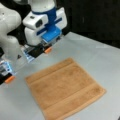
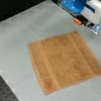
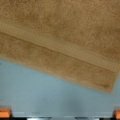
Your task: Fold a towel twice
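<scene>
Orange-tan terry towel (image 1: 65, 88) lies flat and unfolded, a single layer spread on a pale grey table (image 1: 100, 60), w/ woven band stripes running near two opposite edges. In both front views it sits as a tilted square, roughly mid-table; no corner is lifted and no fold shows. Gripper (image 1: 50, 42) hangs above bare table just beyond the towel's far edge, toward a front view's upper left, not touching the cloth; a white and blue camera housing (image 1: 46, 23) sits on the wrist above it. Its two orange-tipped fingers (image 1: 48, 50) stand wide apart, nothing held btwn them; the orange tip lower left, near the picture's edge, is the other arm's. In a front view from the opposite side, the towel (image 2: 65, 60) fills the centre, and only one orange fingertip (image 2: 77, 21) of the gripper is seen, near the top, close to the towel's nearest corner but apart from it. Wrist view looks straight down: towel (image 3: 62, 37) edge and one stripe cross the upper part, grey table below, an orange fingertip (image 3: 5, 113) at each bottom corner.
</scene>
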